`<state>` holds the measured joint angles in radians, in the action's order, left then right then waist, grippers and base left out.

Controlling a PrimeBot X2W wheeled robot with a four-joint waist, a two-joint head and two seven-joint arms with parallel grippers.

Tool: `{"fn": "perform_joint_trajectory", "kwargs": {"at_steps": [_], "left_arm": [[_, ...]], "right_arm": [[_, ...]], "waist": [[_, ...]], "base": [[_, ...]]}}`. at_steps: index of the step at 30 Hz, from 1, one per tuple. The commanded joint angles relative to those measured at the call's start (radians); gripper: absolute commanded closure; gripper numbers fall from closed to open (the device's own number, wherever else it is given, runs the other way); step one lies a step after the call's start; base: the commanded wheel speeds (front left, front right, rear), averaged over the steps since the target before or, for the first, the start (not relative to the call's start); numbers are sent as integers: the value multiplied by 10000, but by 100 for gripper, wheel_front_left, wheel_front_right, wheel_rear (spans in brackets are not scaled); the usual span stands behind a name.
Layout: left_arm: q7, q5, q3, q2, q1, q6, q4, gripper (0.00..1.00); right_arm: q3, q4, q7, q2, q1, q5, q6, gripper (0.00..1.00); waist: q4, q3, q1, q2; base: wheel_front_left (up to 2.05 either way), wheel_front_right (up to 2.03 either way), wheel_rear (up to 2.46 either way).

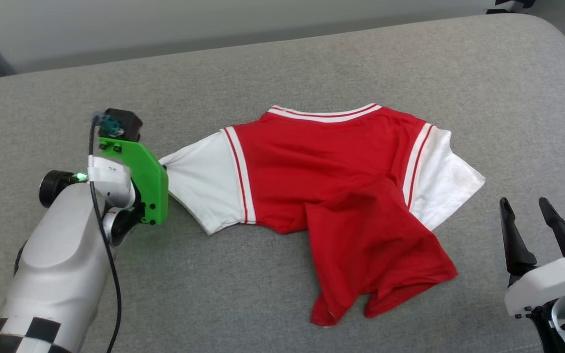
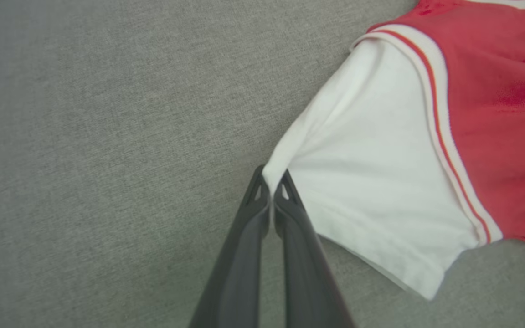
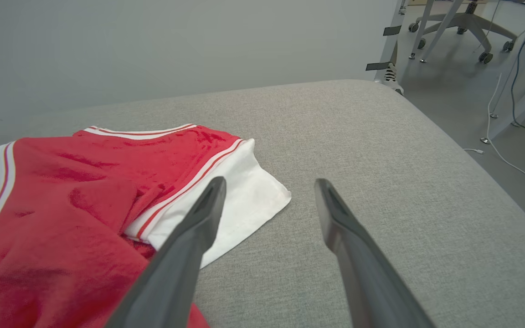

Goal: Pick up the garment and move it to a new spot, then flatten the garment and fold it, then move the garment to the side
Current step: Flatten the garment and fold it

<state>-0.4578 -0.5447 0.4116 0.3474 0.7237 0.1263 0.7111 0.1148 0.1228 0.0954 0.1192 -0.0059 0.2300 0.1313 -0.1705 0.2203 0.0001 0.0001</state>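
A grey fabric-covered platform [image 1: 282, 63] with a rounded far-right corner is seen. A red T-shirt [image 1: 321, 166] is laid directly on it, plain red side up, with the striped collar turned away from the robot. Its white sleeves [image 1: 204, 186] are spread to either side. The lower body is bunched and skewed toward the near right, where the cloth is creased.

One garment [image 1: 341, 186], two tools [image 2: 271, 184] [image 3: 269, 182], one grey padded surface [image 1: 243, 294]
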Motion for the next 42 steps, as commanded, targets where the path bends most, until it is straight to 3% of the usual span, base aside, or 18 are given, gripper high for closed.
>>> {"fn": "perform_joint_trajectory", "kwargs": {"at_steps": [1,6,14,20,29,33,42], "left_arm": [[112,-112,-152,222,-236,-88,-98,100],[233,-391,-531,738,-955,-300,-675,100],[403,-732,-798,848,-2786,-957,-2392,100],[480,-673,-771,661,-3854,-1724,-4468,100],[223,-388,-650,582,-4416,-2577,-7309,100],[14,-253,-546,634,-4493,-2772,-8134,100],[-72,-41,-169,465,-4201,-2810,-8914,100]], "right_arm": [[29,-32,101,33,153,-59,-6,0],[84,-174,565,75,358,-60,-6,0],[118,-582,1425,340,485,-36,-6,0],[-274,-503,2890,1311,10,339,-6,0],[-1048,-706,6802,3637,-2402,2094,-6,0],[-1262,-1350,8013,4012,-3524,2534,-6,0],[-2027,-3109,8469,4527,-5065,2618,-6,0]], "waist": [[370,-290,-1,-1],[683,-371,-1,-1],[1077,-302,-1,-1],[1368,-56,-1,-1],[1936,830,-1,-1],[2181,1249,-1,-1],[2757,2011,-1,-1]], "base": [[0,0,0],[0,0,0],[0,0,0],[0,0,0],[0,0,0],[0,0,0],[0,0,0]]}}
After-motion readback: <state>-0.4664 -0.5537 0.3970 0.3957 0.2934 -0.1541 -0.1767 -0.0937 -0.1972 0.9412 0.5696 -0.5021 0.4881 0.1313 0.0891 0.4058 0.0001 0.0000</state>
